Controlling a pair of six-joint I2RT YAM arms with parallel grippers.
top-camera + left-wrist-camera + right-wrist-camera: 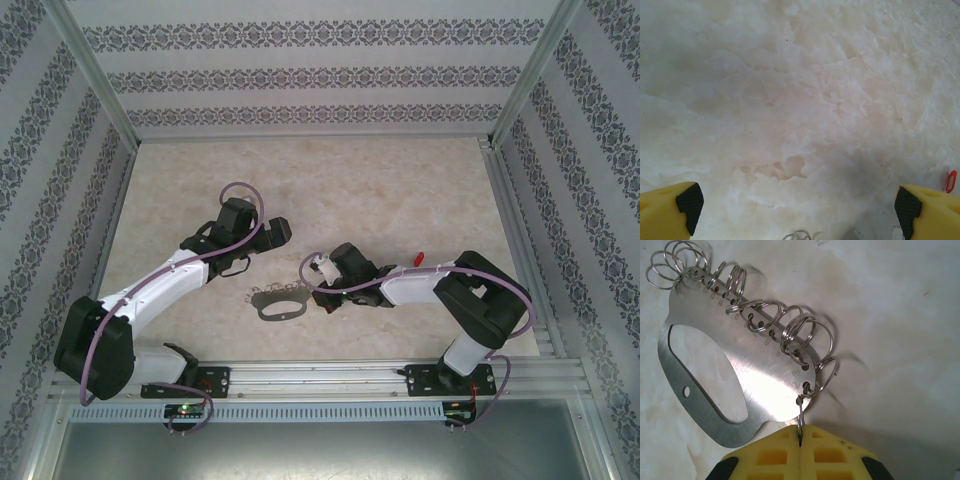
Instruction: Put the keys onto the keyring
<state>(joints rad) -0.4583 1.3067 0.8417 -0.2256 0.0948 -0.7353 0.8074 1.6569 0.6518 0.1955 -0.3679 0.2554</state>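
Observation:
The keyring (765, 375) is a flat grey metal loop lying on the table, with a row of small wire rings along one long edge. My right gripper (800, 432) is shut on the end ring (800, 417), which stands up between the yellow fingers. From above, the keyring (278, 303) lies near the front middle with the right gripper (322, 298) at its right end. The keys show as a small red tag (421, 258) behind the right forearm, also at the right edge as a red tag (951, 181). My left gripper (797, 205) hangs open over bare table; seen from above, the left gripper (262, 248) is behind the keyring.
The table (400, 190) is pale marbled stone, walled by patterned panels on three sides. An aluminium rail (330, 375) runs along the near edge under both arm bases. A few of the keyring's wire rings (801, 235) peek in at the bottom of the left wrist view.

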